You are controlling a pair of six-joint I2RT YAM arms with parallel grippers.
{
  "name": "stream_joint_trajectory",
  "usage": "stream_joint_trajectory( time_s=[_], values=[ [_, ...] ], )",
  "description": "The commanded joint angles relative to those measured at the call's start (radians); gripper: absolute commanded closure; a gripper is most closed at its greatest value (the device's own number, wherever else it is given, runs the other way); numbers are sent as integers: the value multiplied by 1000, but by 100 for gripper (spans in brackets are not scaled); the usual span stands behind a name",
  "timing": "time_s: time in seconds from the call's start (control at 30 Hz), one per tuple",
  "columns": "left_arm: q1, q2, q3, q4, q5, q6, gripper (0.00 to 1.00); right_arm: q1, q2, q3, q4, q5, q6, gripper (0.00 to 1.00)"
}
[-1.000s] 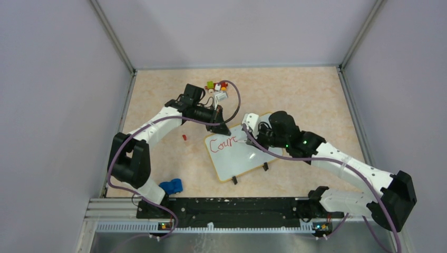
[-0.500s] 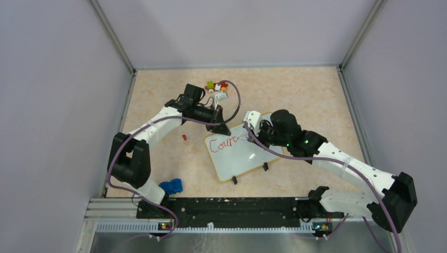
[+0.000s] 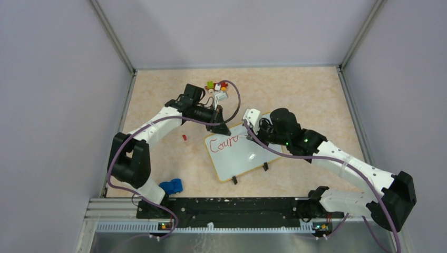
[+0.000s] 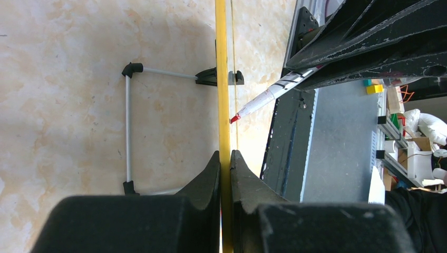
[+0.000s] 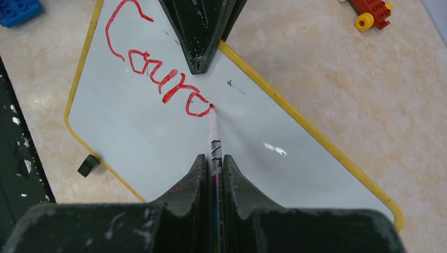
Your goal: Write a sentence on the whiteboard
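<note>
The whiteboard (image 3: pixel 243 158) lies tilted on the table, yellow-rimmed, with black feet. The sentence (image 3: pixel 221 143) reads "Cour" in red, followed by a round loop (image 5: pixel 196 104). My right gripper (image 5: pixel 213 164) is shut on a white marker (image 5: pixel 213 138) whose red tip touches that loop. My left gripper (image 4: pixel 225 164) is shut on the whiteboard's far rim (image 4: pixel 223 79), seen edge-on. Its black fingers (image 5: pixel 199 31) show at the board's top edge in the right wrist view. In the left wrist view the marker (image 4: pixel 263 97) points at the board face.
A blue block (image 3: pixel 171 186) lies near the left arm's base. Small coloured blocks (image 3: pixel 217 86) sit behind the left gripper, and a tiny red piece (image 3: pixel 184 137) lies left of the board. Grey walls enclose the table on three sides.
The right gripper has shifted slightly with the marker. A round red loop has appeared after "Cour". The left arm and the board have not moved.
</note>
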Motion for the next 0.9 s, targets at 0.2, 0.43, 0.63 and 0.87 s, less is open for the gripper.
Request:
stream_joint_trajectory(
  time_s=[0.2, 0.43, 0.63, 0.87],
  values=[
    [-13, 17, -33, -14, -26, 58, 100, -16, -2, -16, -8, -15, -9, 100],
    [-13, 17, -33, -14, -26, 58, 100, -16, -21, -36, -24, -8, -19, 100],
    [-13, 16, -33, -14, -27, 58, 100, -16, -44, -45, -34, 7, -21, 100],
    [-12, 13, -35, -13, -23, 55, 100, -16, -70, -3, -66, -3, -21, 100]
  ],
)
